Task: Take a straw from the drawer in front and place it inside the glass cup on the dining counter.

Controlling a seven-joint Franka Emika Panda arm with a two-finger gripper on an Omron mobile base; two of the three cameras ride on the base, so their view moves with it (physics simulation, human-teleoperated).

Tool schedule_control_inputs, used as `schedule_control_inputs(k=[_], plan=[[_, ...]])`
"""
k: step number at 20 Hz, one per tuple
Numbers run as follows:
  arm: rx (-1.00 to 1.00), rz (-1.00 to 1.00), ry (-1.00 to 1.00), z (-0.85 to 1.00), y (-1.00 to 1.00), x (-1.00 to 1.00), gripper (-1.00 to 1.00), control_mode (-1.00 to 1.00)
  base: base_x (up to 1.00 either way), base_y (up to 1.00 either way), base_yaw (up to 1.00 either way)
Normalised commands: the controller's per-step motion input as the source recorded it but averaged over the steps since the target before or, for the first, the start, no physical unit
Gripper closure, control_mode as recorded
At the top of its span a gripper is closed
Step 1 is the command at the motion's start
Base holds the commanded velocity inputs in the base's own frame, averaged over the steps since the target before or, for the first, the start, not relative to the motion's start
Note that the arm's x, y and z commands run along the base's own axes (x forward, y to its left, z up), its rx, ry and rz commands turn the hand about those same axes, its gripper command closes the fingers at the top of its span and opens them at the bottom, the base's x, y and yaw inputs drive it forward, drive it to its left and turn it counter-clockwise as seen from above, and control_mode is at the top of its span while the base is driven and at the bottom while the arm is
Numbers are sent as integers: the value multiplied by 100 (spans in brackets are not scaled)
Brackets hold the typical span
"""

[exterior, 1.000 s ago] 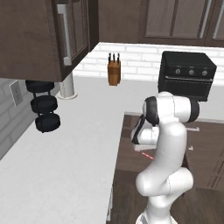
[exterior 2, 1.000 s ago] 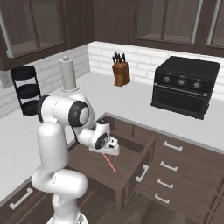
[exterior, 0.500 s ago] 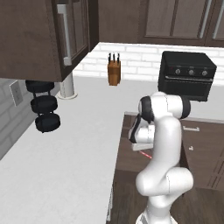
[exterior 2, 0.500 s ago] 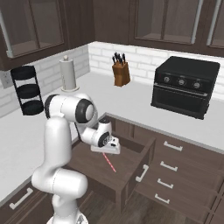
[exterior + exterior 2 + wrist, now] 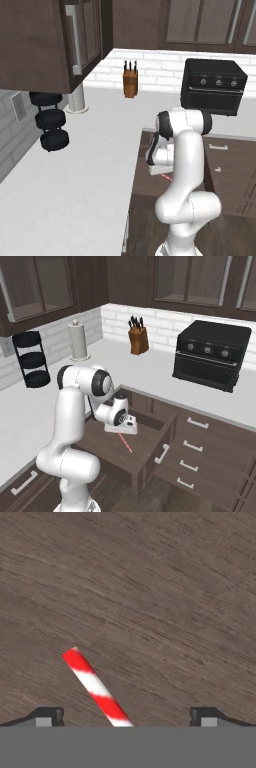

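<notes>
Drawer (image 5: 150,443) stood open. Straw (image 5: 125,443) lay flat on its floor, centre frame, ungrasped. Pincer (image 5: 121,429) hung just above, jaws apart. Grasp and carry to the cup remained.

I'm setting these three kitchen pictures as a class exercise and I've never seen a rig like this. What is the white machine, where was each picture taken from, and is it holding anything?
The white machine is a robot arm in a computer-rendered kitchen. Two pictures come from cameras behind it, left and right; the third looks along its hand. Its gripper reaches into an open drawer, where a red-and-white straw lies on the wooden floor. The fingertips stand apart either side of the straw, so nothing is held. On the worktop stand a knife block and a black oven.
</notes>
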Motion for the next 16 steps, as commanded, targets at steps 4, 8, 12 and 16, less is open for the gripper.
schedule_control_inputs(k=[4, 8, 12, 16], plan=[[0, 3, 1, -36, 0, 2, 100, -100, 0, 0, 0], [0, 1, 0, -21, 0, 0, 100, -100, 0, 0, 0], [0, 0, 0, -8, -13, 0, 100, -100, 0, 0, 0], [0, 0, 0, -1, -26, 1, 100, -100, 0, 0, 0]])
